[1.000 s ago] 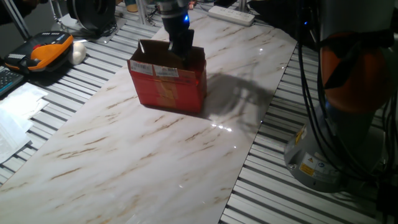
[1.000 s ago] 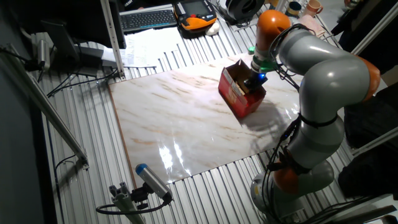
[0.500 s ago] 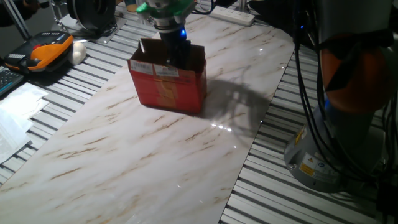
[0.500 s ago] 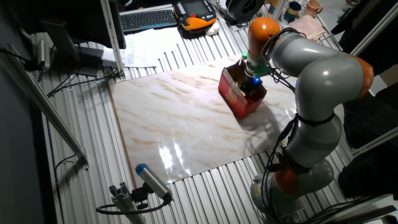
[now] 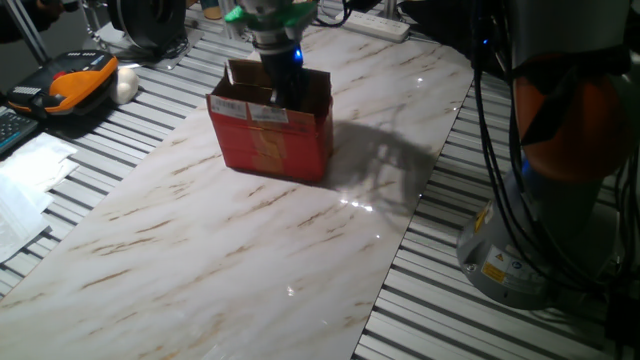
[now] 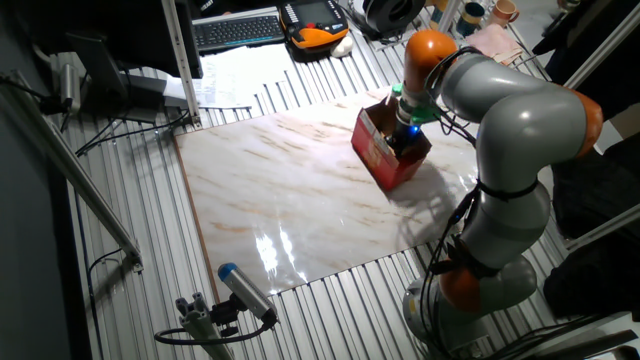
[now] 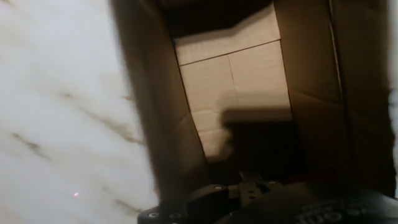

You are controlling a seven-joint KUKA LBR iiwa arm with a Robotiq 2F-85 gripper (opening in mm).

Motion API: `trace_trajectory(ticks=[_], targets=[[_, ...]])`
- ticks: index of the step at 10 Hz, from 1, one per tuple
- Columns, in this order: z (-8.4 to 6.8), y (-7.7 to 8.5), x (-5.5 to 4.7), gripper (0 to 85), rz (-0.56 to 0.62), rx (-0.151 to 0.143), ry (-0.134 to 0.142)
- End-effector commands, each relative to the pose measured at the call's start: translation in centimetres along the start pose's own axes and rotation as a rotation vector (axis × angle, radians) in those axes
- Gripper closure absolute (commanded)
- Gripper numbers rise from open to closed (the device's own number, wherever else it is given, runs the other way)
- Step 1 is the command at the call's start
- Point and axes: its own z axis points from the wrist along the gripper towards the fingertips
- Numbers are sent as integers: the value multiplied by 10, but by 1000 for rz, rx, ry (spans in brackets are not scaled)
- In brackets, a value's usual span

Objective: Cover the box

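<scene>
The marble board (image 5: 230,240) carries the box (image 5: 272,146), which stands upright toward the far end, its top still uncovered and its brown flaps raised. My arm (image 6: 500,110) reaches over from the robot side; across the last second I have lowered the wrist toward the box, with only a slight shift sideways. The gripper (image 5: 284,88) now sits inside the open mouth, near the front flap. The hand view looks down the brown interior (image 7: 236,81) to the pale bottom panels. The fingers are closed. I judge no flap folded yet.
</scene>
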Motion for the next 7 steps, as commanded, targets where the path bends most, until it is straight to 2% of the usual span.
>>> trace_trajectory(ticks=[1, 3, 5, 7], targets=[[-25, 2, 0, 850, 9, -7, 23], [-51, 6, -6, 850, 19, -12, 50], [-69, 16, -13, 850, 48, -35, 69], [-81, 33, -19, 850, 82, -35, 67]])
